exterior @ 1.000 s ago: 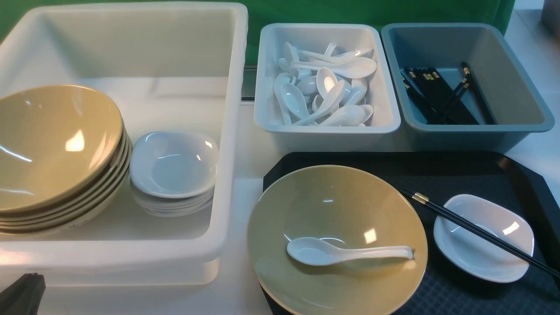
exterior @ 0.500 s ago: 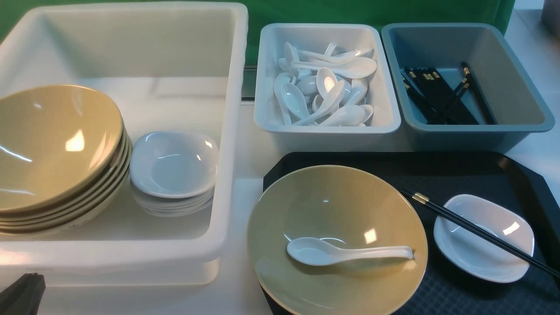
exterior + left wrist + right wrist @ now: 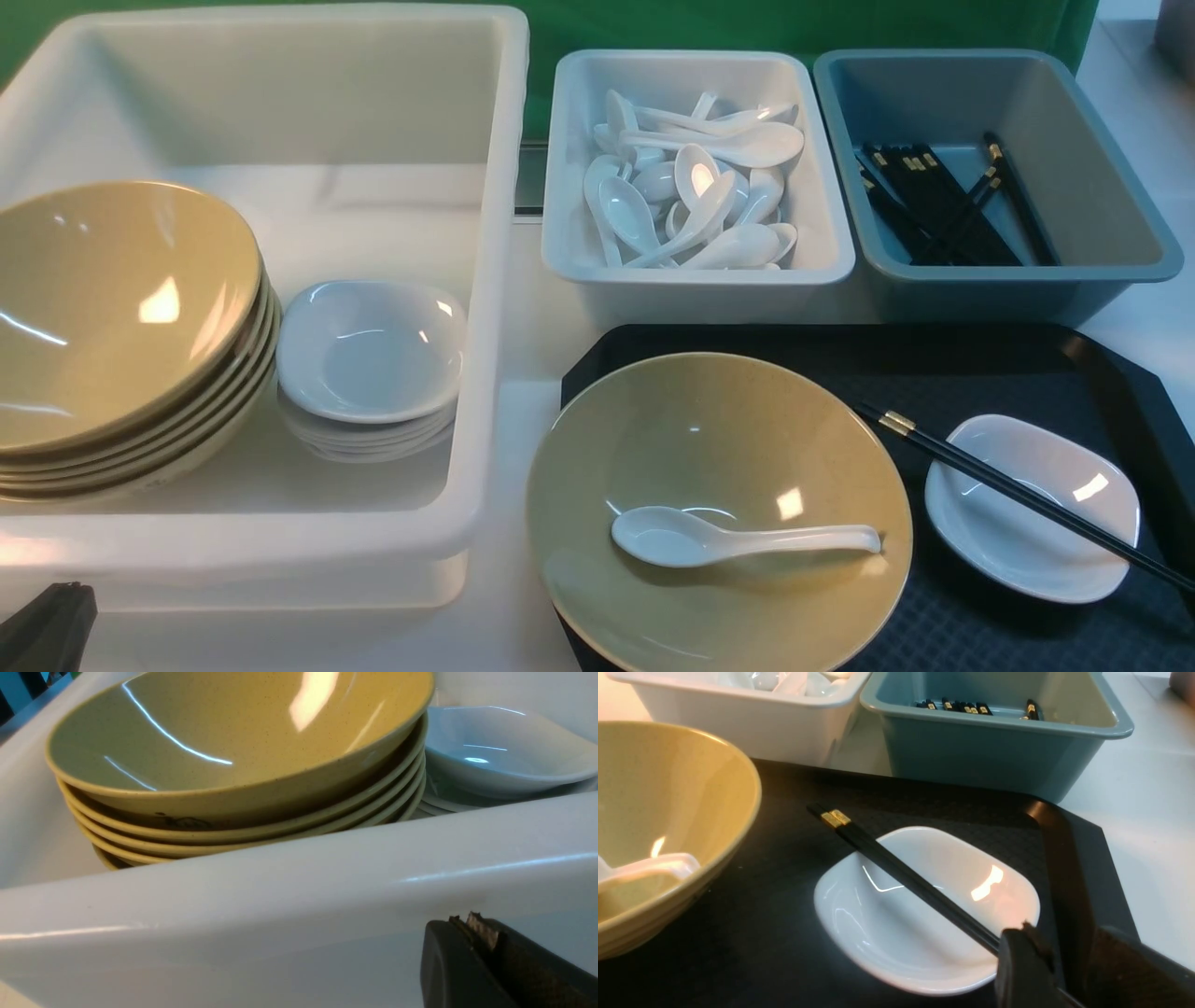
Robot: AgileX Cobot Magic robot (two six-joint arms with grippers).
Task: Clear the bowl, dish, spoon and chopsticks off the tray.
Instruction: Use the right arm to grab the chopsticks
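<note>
The black tray (image 3: 980,364) holds the tan bowl (image 3: 728,429) at its left end, and the white spoon (image 3: 728,541) lies inside it. To the right sits the small white dish (image 3: 999,551) with the black chopsticks (image 3: 1027,497) resting slantwise across it. My right gripper (image 3: 1064,938) stands open beside the dish (image 3: 896,933), close to the tray's rim; the chopsticks (image 3: 906,877) run behind one finger, and their thin ends are hidden there. My left gripper (image 3: 47,625) is shut and empty, low in front of the big white tub's wall (image 3: 280,896).
The big white tub (image 3: 280,541) on the left holds a stack of tan bowls (image 3: 112,308) and a stack of white dishes (image 3: 369,350). Behind the tray stand a white tub (image 3: 700,280) of spoons and a grey-blue bin (image 3: 1102,271) of chopsticks.
</note>
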